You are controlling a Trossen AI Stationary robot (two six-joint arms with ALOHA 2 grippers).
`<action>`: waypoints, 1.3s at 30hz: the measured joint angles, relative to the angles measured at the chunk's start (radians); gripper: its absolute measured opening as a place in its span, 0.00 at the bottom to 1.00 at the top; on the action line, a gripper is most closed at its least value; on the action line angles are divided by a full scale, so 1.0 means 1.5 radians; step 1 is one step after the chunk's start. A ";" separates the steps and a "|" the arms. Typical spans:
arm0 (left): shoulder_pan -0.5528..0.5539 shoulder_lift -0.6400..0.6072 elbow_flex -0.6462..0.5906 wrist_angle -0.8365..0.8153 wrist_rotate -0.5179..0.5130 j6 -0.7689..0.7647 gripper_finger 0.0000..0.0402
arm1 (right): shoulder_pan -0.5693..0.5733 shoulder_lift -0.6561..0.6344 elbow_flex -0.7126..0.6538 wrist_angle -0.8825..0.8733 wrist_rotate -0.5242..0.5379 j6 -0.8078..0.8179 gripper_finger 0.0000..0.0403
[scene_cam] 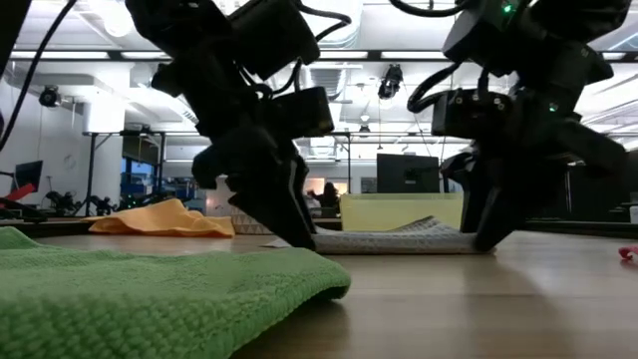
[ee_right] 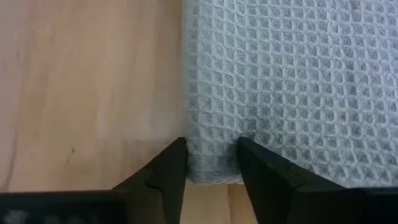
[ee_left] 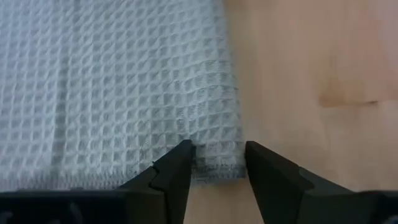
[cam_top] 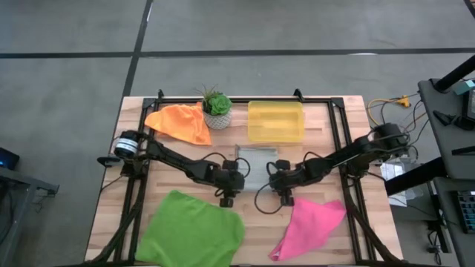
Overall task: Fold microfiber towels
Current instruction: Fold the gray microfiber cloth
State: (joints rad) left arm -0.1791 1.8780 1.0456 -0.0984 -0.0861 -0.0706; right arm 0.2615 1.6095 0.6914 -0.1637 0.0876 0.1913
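A light grey waffle-weave towel lies flat at the table's middle. My left gripper points down at its near left corner. My right gripper does the same at its near right corner. In each wrist view the two open fingers stand on either side of that corner, with the cloth lying flat between them. An orange towel lies at the far left. A green towel lies at the near left and a pink towel at the near right. My left gripper slants down from the table's left, its fingertips low at the grey towel's near left corner. Whether they touch the cloth I cannot tell. My right gripper slants down from the right, its fingertips at the near right corner. Touch cannot be told there either.
A translucent yellow bin stands at the far middle, just behind the grey towel. A small potted plant stands next to the orange towel. Bare wood shows between the green and pink towels along the near edge.
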 joint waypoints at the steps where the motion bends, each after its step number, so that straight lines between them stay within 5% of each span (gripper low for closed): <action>1: 0.000 0.001 0.001 -0.006 -0.002 -0.017 0.31 | 0.000 0.007 0.005 -0.004 0.002 0.004 0.30; 8: -0.018 -0.015 0.003 -0.078 0.006 -0.057 0.04 | 0.000 0.002 0.037 -0.014 -0.039 0.018 0.05; 15: -0.037 -0.062 0.008 -0.062 0.197 -0.041 0.01 | 0.008 -0.057 0.066 -0.027 -0.212 0.043 0.04; 17: -0.042 -0.071 0.007 -0.063 0.206 -0.037 0.01 | 0.011 -0.070 0.071 -0.023 -0.214 0.053 0.04; 28: -0.034 -0.121 0.004 -0.071 0.009 -0.035 0.00 | -0.028 -0.100 0.070 -0.124 -0.127 0.087 0.03; 39: -0.013 -0.120 -0.001 -0.062 -0.116 -0.035 0.00 | -0.046 -0.091 0.065 -0.152 -0.038 0.098 0.03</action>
State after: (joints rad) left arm -0.1979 1.6974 1.0439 -0.1910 -0.2607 -0.1230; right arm 0.1923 1.4724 0.7895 -0.3911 0.0307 0.3382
